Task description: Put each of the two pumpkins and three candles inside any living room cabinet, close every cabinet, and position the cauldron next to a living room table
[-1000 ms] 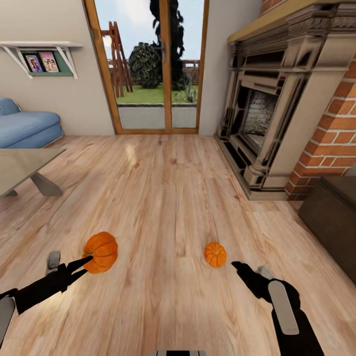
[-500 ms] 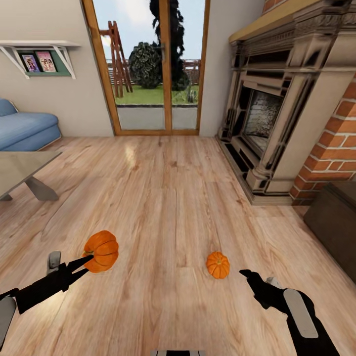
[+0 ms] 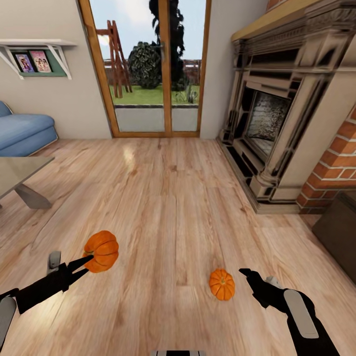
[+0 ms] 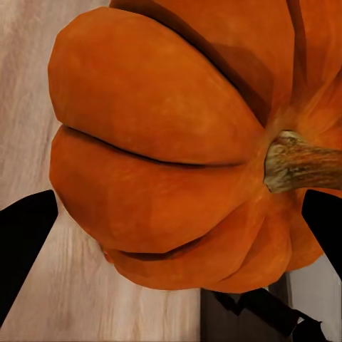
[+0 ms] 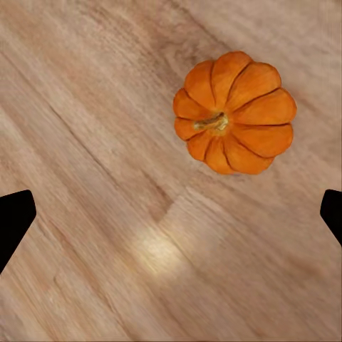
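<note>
Pumpkin one [image 3: 101, 251] is clamped in my left gripper [image 3: 85, 261], held clear of the floor at about 8 o'clock in the head view; left wrist cam has it wedged between both fingertips, stem [image 4: 298, 162] sideways. Pumpkin two [image 3: 222, 284] sits on the wood floor [image 3: 163, 198] at 5 o'clock, just beside my right gripper [image 3: 245, 272], not touching. Right wrist cam shows it off-centre, fingertips spread wide, nothing between them. Over the last second the whole view shifted: base rolled, so the floor pumpkin slid lower in frame and now sits level with the right fingertips; right arm pulled back slightly too. My read: I'm lined up to grab it, need to centre the wrist over it first. Cabinet [image 3: 341, 232] corner is at 3 o'clock, table [image 3: 20, 168] edge at 9. Fireplace [image 3: 277, 113] at 2.
</note>
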Available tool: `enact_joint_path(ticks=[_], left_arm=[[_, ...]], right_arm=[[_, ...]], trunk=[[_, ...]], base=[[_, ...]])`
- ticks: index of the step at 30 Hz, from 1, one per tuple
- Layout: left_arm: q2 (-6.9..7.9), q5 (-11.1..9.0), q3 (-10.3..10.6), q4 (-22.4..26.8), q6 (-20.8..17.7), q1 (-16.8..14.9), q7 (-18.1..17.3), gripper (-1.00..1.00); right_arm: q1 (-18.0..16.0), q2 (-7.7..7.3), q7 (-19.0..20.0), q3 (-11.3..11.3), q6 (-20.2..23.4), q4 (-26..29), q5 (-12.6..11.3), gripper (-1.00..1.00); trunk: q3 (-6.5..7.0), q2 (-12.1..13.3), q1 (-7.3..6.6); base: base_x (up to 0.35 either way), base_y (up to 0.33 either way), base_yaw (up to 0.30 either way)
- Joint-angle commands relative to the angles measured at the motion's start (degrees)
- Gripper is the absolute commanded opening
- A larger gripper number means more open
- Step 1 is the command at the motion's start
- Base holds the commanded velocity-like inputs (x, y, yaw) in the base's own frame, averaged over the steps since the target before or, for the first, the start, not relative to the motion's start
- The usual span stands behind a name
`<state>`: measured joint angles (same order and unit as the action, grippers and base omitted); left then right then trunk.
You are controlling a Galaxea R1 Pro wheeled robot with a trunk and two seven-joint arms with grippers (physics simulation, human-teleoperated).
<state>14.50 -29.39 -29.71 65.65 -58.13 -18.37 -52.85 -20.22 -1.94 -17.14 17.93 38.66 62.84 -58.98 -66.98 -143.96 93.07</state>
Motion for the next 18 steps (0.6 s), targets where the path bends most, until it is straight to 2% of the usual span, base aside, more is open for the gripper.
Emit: enact_joint_path(ticks=[1, 11, 14, 18], left_arm=[[0.00, -0.1, 0.0, 0.0, 0.0, 0.0, 0.0, -1.00], [0.00, -0.1, -0.2, 0.0, 0.0, 0.0, -0.1, -1.00], [0.03, -0.1, -0.1, 0.0, 0.0, 0.0, -0.8, -1.00], [0.06, -0.1, -0.1, 0.0, 0.0, 0.0, -2.1, -1.00]], right_arm=[[0.0, 0.00, 0.0, 0.0, 0.0, 0.0, 0.0, 1.00], [-0.1, 0.12, 0.1, 0.0, -0.1, -1.3, 0.1, 1.00], [-0.2, 0.18, 0.4, -0.1, -0.1, -2.5, 0.0, 1.00], [-0.2, 0.32, 3.7, -0.4, -0.9, -2.9, 0.4, 1.00]], trunk=[[0.00, 0.0, 0.00], [0.00, 0.0, 0.00], [-0.66, 0.0, 0.08], [-1.55, -0.1, 0.18]], base=[[0.068, 0.000, 0.000], [0.013, 0.000, 0.000], [0.000, 0.000, 0.000], [0.000, 0.000, 0.000]])
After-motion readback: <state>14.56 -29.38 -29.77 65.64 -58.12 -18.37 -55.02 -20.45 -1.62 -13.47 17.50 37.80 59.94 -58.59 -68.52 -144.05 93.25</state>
